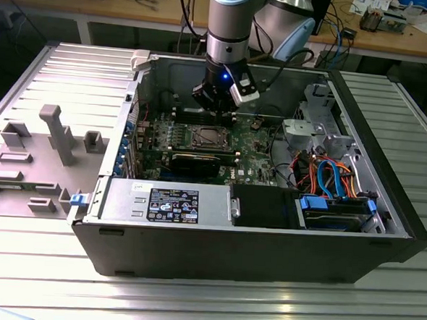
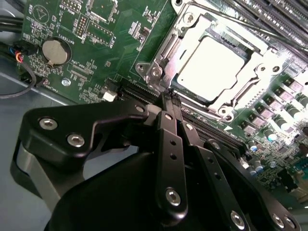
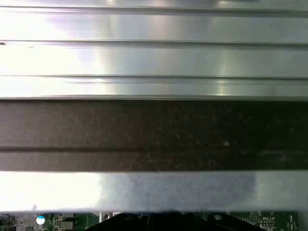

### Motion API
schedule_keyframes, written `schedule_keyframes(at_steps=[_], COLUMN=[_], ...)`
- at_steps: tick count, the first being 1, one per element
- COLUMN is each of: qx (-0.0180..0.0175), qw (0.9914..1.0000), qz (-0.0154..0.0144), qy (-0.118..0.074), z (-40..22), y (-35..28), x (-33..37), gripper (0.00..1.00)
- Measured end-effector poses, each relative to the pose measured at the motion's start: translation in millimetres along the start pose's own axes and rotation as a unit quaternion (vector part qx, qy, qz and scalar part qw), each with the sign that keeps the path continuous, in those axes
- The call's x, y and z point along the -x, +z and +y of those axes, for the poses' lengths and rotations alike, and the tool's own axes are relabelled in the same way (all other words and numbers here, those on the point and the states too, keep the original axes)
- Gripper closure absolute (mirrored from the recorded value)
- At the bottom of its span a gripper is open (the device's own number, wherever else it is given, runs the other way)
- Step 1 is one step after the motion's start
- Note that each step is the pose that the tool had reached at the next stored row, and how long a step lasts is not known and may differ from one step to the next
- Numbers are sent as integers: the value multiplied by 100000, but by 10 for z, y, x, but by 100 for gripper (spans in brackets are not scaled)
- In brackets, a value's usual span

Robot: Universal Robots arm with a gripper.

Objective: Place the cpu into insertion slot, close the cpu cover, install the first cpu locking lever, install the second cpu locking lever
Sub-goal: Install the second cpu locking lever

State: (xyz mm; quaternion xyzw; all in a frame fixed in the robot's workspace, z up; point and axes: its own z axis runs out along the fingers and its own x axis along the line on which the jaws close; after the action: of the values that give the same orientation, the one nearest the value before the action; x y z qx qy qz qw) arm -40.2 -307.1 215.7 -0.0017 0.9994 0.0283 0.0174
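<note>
The claw (image 2: 171,98) is pinched shut on nothing, hovering at the edge of the insertion slot (image 2: 163,67), where the cpu (image 2: 209,65) already sits under the cpu cover (image 2: 257,60). My worry: a slip could gouge the green board (image 2: 72,29)

My arm (image 1: 228,19) is a grey cylinder with a pale blue band and a blue light. The claw (image 2: 169,98) is matte black. I see silver screws along its links.
</note>
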Motion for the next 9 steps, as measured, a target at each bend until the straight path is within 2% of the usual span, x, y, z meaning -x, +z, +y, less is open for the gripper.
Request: schedule_keyframes(at_steps=[4,9], qx=[-8,0], qw=[100000,100000], qz=[5,-5], qy=[-1,9], z=[-3,-45], y=[-1,-2], x=[0,0], gripper=[89,89])
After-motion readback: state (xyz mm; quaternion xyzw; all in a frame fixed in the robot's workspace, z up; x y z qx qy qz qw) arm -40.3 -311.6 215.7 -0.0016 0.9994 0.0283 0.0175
